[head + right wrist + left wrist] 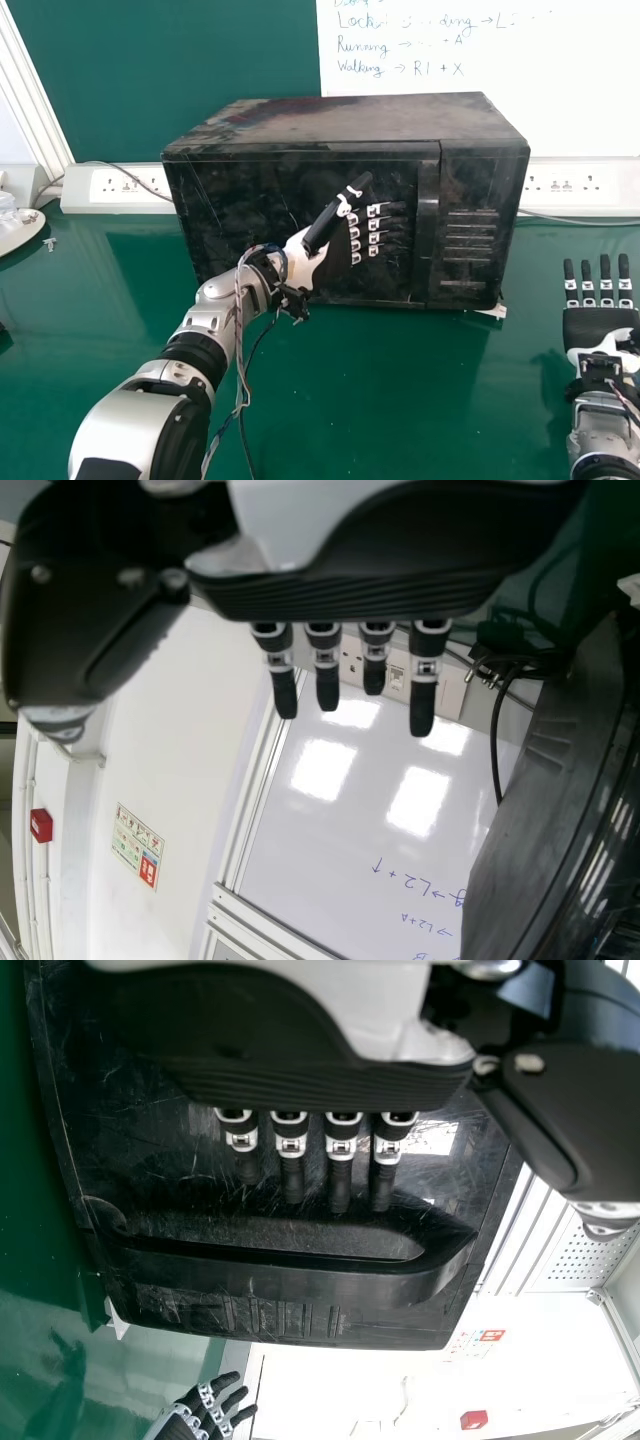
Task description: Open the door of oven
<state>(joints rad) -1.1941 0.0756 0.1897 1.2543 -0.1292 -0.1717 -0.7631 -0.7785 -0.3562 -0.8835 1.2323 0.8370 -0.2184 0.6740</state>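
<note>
With the left hand (300, 1085) open, advance its straight fingertips to the curved black bar handle (300, 1278) just beyond them; hook fully behind it before pulling.

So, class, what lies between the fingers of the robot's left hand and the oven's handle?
The left wrist view shows black door, with its recess, between the left hand and the handle; no separate object lies there.
</note>
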